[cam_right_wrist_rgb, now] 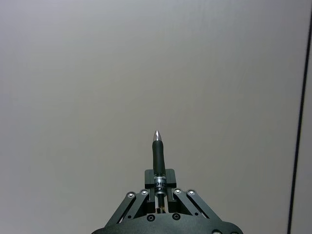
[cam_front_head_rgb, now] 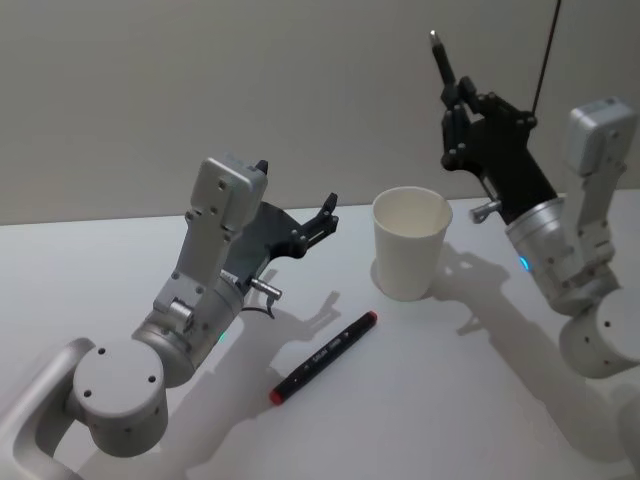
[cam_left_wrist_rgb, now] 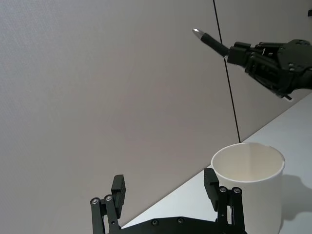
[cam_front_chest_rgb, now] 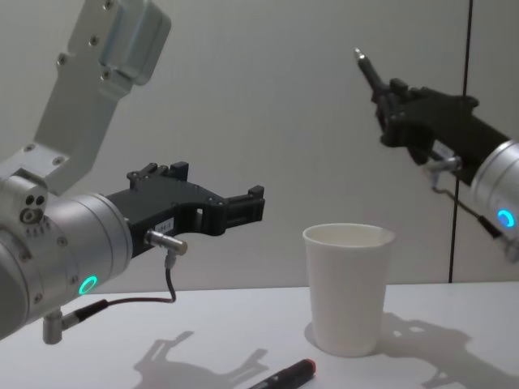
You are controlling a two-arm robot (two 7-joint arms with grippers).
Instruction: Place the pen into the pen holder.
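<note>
Grasping a black pen [cam_front_head_rgb: 440, 58] tip-up in the upper right of the frame, the right gripper [cam_front_head_rgb: 455, 100] is up-right of the white paper cup [cam_front_head_rgb: 410, 245] at centre, while the left gripper [cam_front_head_rgb: 297, 188] at left is released.

Both arms: silver-grey metal, round capped joint housings [cam_front_head_rgb: 115, 388] w/ small screws. Matte black left gripper [cam_front_head_rgb: 297, 188] & matte black right gripper [cam_front_head_rgb: 462, 100]: linkage fingers, silver pivot screws. Just behind each, wrist collar w/ glowing teal ring light [cam_front_chest_rgb: 87, 284]. Thin dark cable [cam_front_chest_rgb: 169, 275] hangs from silver plug [cam_front_chest_rgb: 162, 241] behind left gripper. Boxy grey link [cam_front_chest_rgb: 122, 28] further back.
</note>
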